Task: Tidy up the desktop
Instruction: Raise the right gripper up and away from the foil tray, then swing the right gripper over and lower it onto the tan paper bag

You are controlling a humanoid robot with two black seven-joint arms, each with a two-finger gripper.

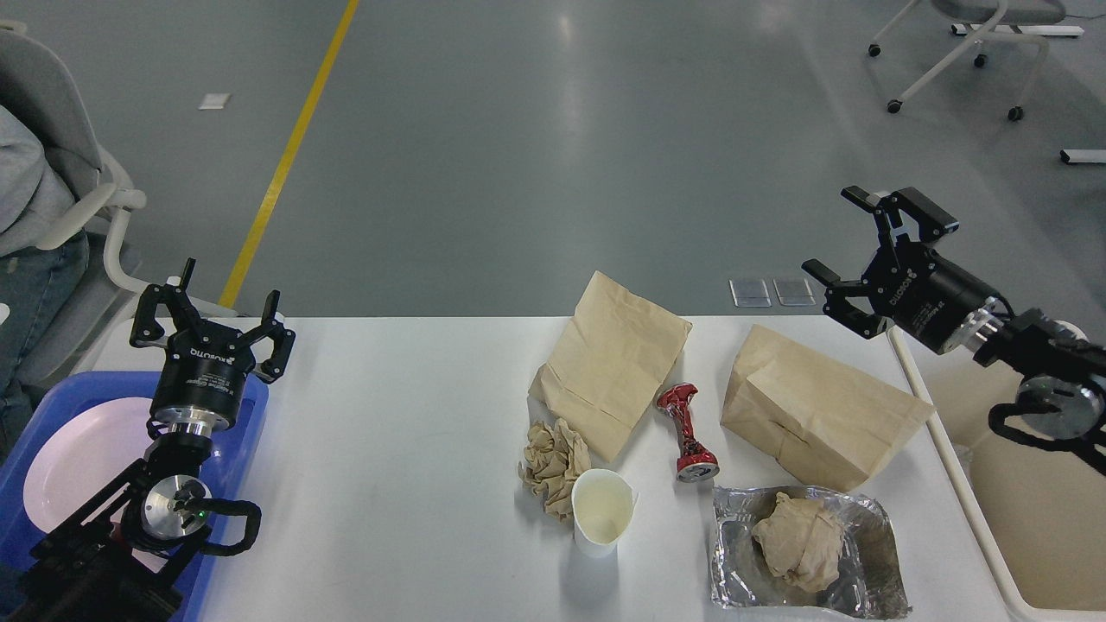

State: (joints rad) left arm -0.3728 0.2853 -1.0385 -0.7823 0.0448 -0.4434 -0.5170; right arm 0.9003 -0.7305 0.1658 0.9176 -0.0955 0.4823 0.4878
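The white desktop [389, 432] holds litter on its right half: two brown paper bags [612, 361] [821, 406], a crushed red can [687, 432], a crumpled brown paper ball [553, 462], a white paper cup [602, 511] standing upright, and a foil tray [734, 553] with a crumpled paper wad [799, 540] in it. My left gripper [220, 315] is open and empty above the desktop's left end, over the blue tray. My right gripper [864, 250] is open and empty, raised above the desktop's right far corner.
A blue plastic tray [246, 432] with a white plate [78, 458] sits at the left edge. A cream bin [968, 484] stands beside the right edge. A seated person [34, 199] is at the far left; a wheeled chair [968, 52] stands far back right.
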